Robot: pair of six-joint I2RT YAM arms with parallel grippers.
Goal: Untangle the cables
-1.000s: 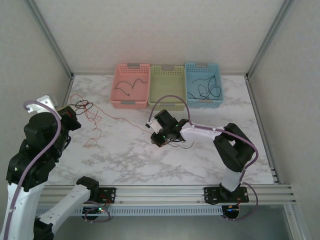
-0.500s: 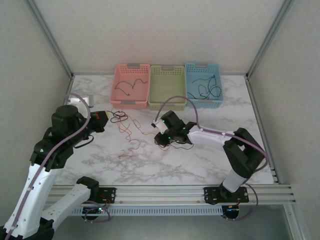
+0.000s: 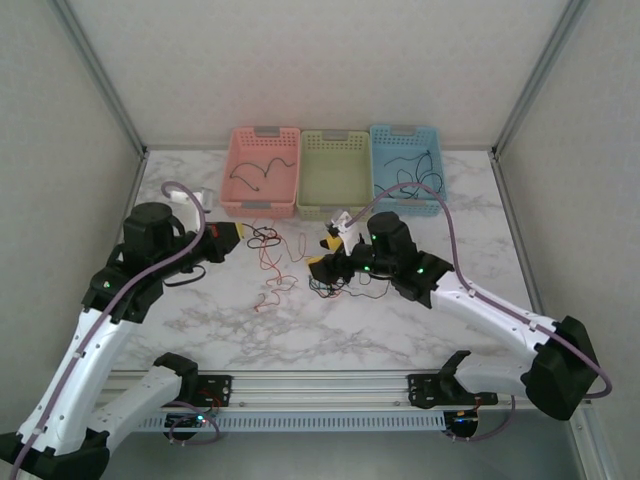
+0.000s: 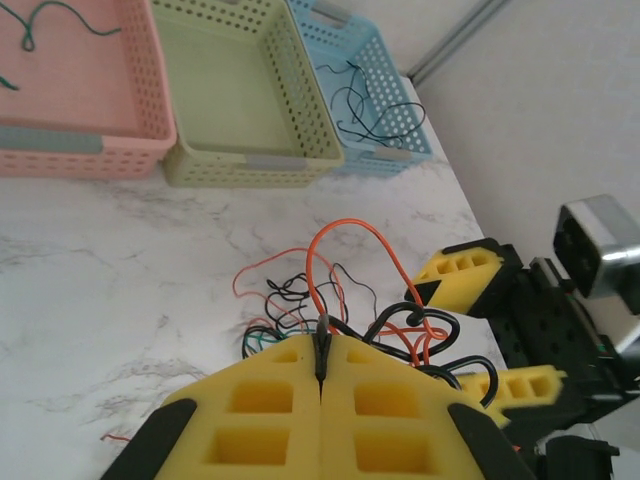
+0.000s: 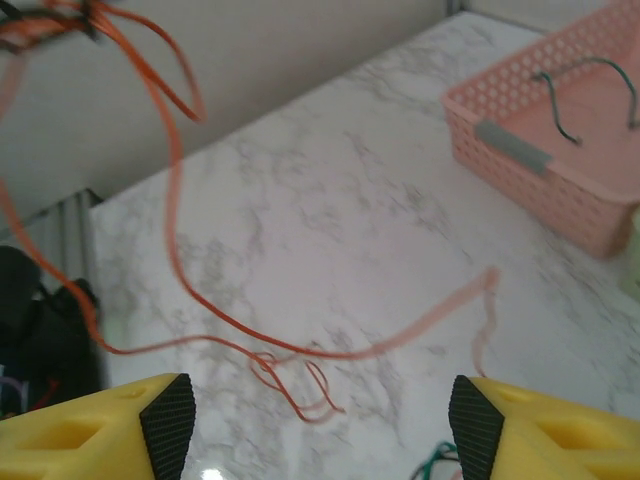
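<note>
The cables (image 3: 266,240), a knot of black, red-orange and green wires, are near the middle of the bench (image 3: 200,320), a little toward its far edge. They are pinched by the left gripper (image 3: 232,235). In the left wrist view its yellow fingers (image 4: 250,410) press together on a black and a red-orange strand. One red-orange strand trails down onto the marble top. More of the cables lie just under the right gripper (image 3: 322,256), whose jaws stand wide apart, holding nothing. Along the far edge sit a pink basket (image 3: 262,207), a green basket (image 3: 318,211) and a blue basket (image 3: 440,203). Dark wires lie in the pink and blue ones.
</note>
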